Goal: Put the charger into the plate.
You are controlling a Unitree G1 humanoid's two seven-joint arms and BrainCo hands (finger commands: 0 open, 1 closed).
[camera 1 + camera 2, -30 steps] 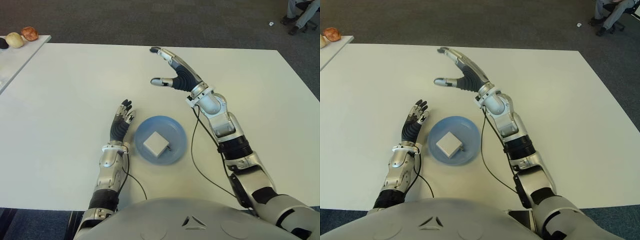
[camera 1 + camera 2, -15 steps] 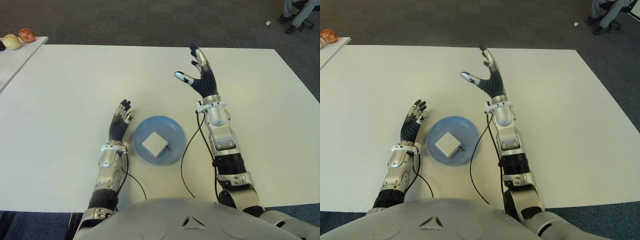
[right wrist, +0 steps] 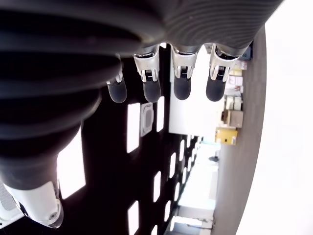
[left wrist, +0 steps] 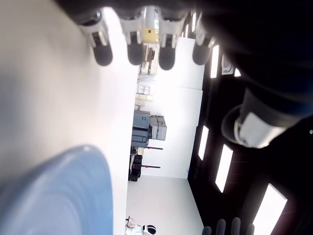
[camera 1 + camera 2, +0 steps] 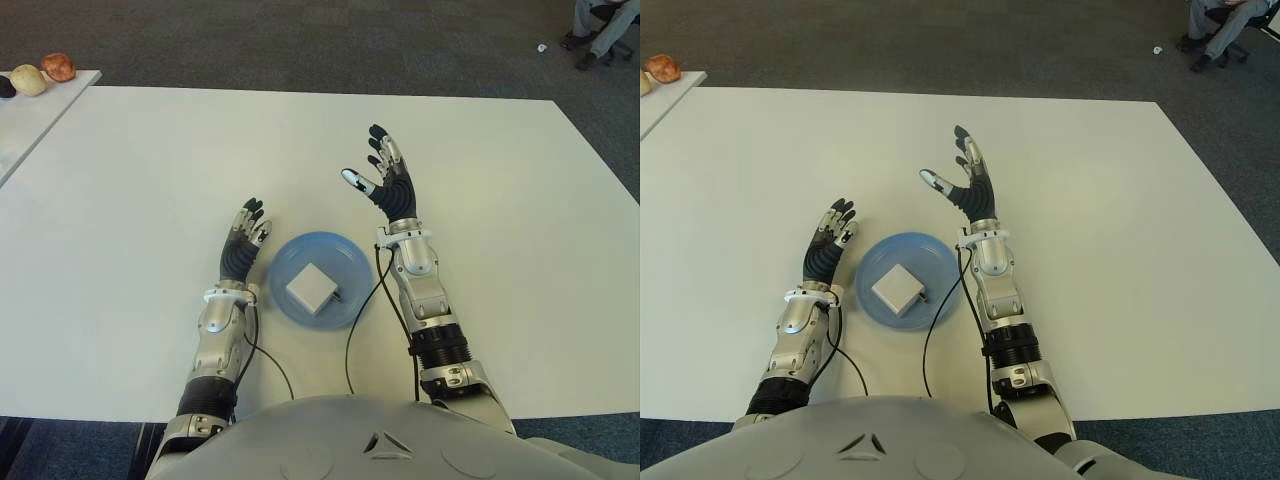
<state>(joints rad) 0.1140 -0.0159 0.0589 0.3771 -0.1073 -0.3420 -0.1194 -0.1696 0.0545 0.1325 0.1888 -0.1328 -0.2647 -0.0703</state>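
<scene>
A white square charger point(image 5: 311, 288) lies inside the blue plate point(image 5: 351, 258) near the front middle of the white table point(image 5: 130, 180). My left hand point(image 5: 245, 238) shows just left of the plate, fingers stretched out and holding nothing. My right hand point(image 5: 384, 178) is raised beyond the plate's right side, palm facing left, fingers spread and empty. In the right wrist view the fingers point(image 3: 180, 81) point straight out with nothing between them. The plate's rim point(image 4: 73, 188) shows in the left wrist view beside my left hand.
A second white table point(image 5: 30, 115) at the far left carries a few small rounded objects point(image 5: 45, 72). Dark carpet lies beyond the table, and a person's legs point(image 5: 598, 25) show at the far right corner. Black cables point(image 5: 360, 320) hang from both forearms near the plate.
My right hand has swung from the far middle of the table back toward me and to the right, turning upright. The left hand, plate and charger have not moved.
</scene>
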